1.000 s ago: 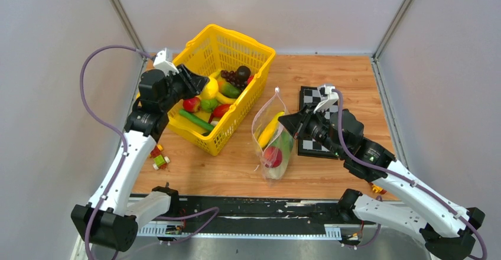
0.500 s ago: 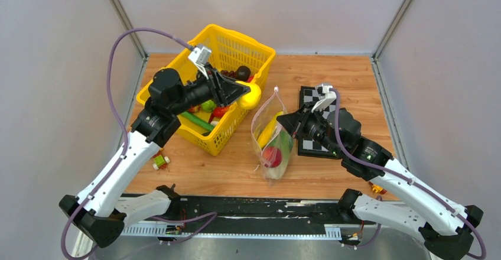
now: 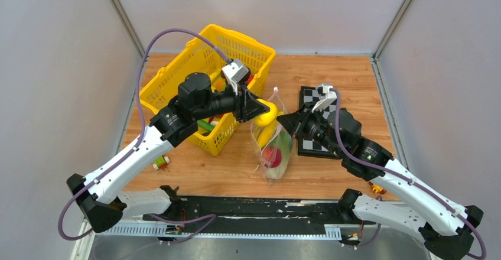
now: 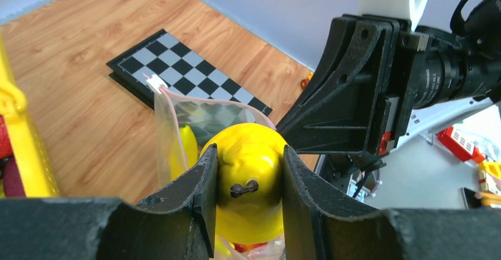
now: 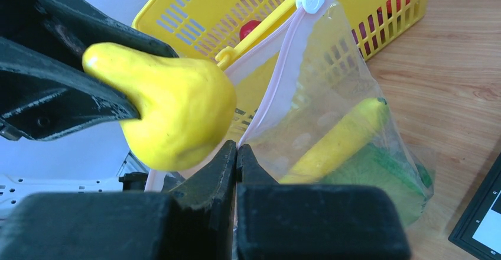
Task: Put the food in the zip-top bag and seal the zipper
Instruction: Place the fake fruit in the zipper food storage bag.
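Hanging just above the mouth of the zip-top bag (image 3: 273,148), the yellow fruit (image 5: 171,112) sits clamped between the fingers of your left gripper (image 4: 249,159), narrow end tucked back toward the wrist. The bag stands upright on the wood between basket and chessboard, and already holds a banana (image 5: 342,139), a red fruit (image 3: 272,155) and something green. Your right gripper (image 5: 236,153) has its jaws pressed together on one lip of the bag and props it up.

Your main risk is the opening. Only one lip is pinched, the other hangs loose, and the fruit looks about as wide as the gap. Let go off-centre and it could land on the zipper (image 5: 283,77), fold the strip inward, or roll off onto the table. The two grippers are also very close together, so a nudge could tear the film out of the pinch and let the bag slump.

For room, the yellow basket (image 3: 221,136) stands just beside the bag on the left, and the chessboard (image 3: 310,94) lies on the right under your right arm. Bare wood lies nearer you, and the way straight down looks free.
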